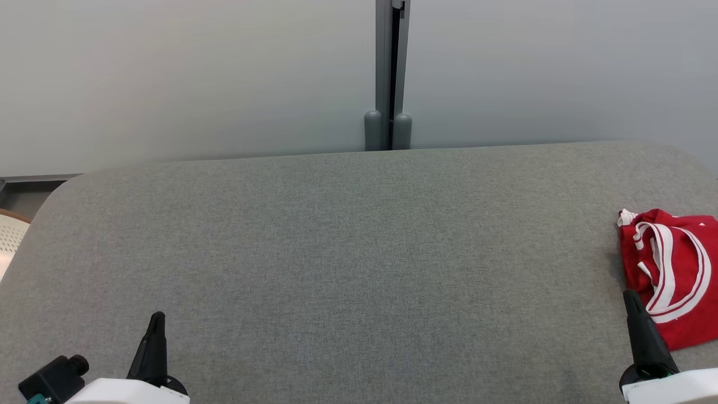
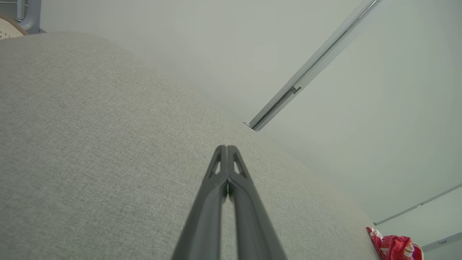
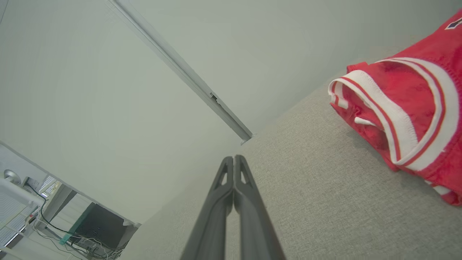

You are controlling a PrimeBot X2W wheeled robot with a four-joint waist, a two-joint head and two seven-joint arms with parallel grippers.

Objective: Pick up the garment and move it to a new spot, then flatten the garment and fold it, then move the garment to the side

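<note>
Red garment [image 1: 670,269] with white trim lies bunched at the table's [image 1: 336,252] right edge, cut off by the frame, so its full shape is unclear. Right gripper [image 1: 629,296]: fingers pressed together, empty, just beside the garment. Left gripper [image 1: 158,317]: closed too, empty, well apart from it.
</note>
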